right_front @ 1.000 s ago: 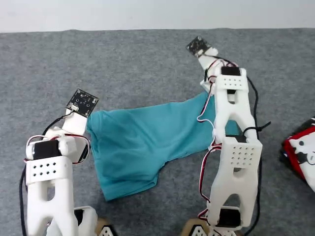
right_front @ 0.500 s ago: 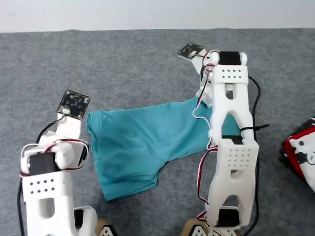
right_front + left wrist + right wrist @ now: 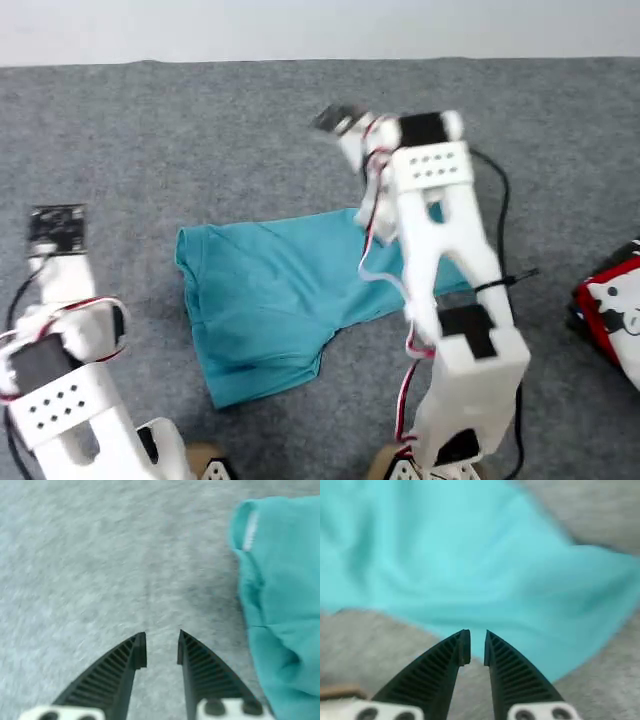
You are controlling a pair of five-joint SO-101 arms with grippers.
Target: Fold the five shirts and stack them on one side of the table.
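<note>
A teal shirt (image 3: 270, 295) lies spread and creased on the grey table (image 3: 200, 130), near the middle. My left arm (image 3: 65, 330) stands at the table's left, clear of the shirt's left edge. In its wrist view the left gripper (image 3: 161, 647) is slightly open over bare table, with the teal shirt (image 3: 280, 605) off to one side. My right arm (image 3: 430, 200) leans over the shirt's far right part. The right gripper (image 3: 477, 647) hangs with its jaws close together and nothing in them, just above the edge of the teal shirt (image 3: 470, 555).
A folded stack of red, white and black cloth (image 3: 612, 310) sits at the table's right edge. Bare grey table runs along the back and to the left of the shirt.
My left arm has swung left, away from the shirt's left edge. My right arm has swung left across the shirt's far side. The shirt itself lies as before.
</note>
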